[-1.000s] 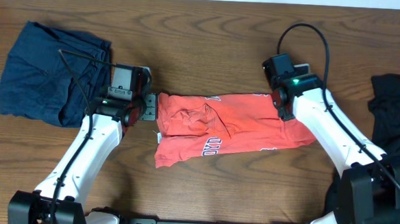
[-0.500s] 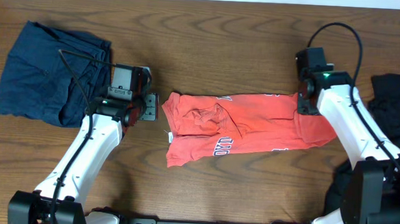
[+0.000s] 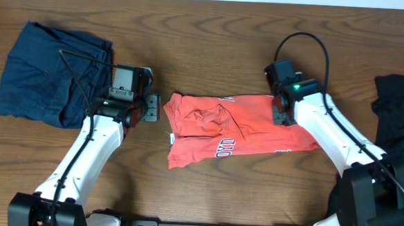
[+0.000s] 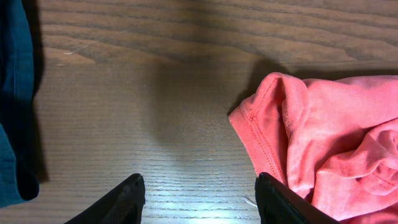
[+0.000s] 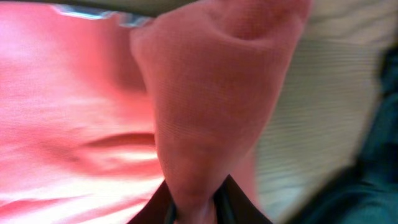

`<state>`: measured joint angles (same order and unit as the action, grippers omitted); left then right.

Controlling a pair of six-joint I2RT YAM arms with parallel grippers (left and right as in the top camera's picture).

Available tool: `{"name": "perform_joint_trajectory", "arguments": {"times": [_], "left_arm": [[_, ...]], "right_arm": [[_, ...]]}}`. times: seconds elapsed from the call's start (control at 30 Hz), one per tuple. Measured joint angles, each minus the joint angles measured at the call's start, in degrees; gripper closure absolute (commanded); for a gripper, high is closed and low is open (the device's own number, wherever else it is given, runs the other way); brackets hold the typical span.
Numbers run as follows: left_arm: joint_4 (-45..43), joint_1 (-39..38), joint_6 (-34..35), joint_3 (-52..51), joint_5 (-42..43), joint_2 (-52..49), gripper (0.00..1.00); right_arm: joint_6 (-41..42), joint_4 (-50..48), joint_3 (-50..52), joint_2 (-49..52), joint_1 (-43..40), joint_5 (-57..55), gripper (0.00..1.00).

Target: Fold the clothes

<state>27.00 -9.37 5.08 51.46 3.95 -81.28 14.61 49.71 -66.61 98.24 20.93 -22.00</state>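
Note:
The coral-red T-shirt lies crumpled lengthwise at the table's middle, with white lettering showing near its front edge. My right gripper is over its right part. In the right wrist view a fold of the red T-shirt rises from between the fingers of that gripper, which is slightly open and opening. My left gripper rests just left of the shirt. It stands open over bare wood, with the shirt's hemmed edge beside its right finger.
A navy garment lies bunched at the far left, its edge showing in the left wrist view. A black garment lies at the right edge of the table. Bare wood runs along the back and front.
The right gripper swung right, dragging the shirt away from the left gripper, then came back left over the shirt with the cloth. The left arm stayed still.

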Motion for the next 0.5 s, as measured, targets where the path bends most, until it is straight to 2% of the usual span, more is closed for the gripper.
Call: {"name": "perform_joint_trajectory", "arguments": {"times": [0.07,0.2,0.4,0.47,0.5], "left_arm": [[0.00,0.00,0.00,0.00,0.00,0.00,0.42],[0.00,0.00,0.00,0.00,-0.02,0.00,0.42],[0.00,0.00,0.00,0.00,0.00,0.00,0.42],[0.00,-0.02,0.00,0.00,-0.02,0.00,0.41],[0.00,0.00,0.00,0.00,0.00,0.00,0.42]], "right_arm": [[0.07,-0.83,0.07,0.02,1.36,3.28,0.78],[-0.57,-1.75,0.07,0.04,4.39,8.11,0.66],[-7.69,-2.08,0.09,0.07,6.58,9.25,0.62],[-8.66,-2.75,0.09,0.07,6.32,8.85,0.53],[-8.76,-3.17,0.09,0.07,6.14,8.66,0.43]]}}
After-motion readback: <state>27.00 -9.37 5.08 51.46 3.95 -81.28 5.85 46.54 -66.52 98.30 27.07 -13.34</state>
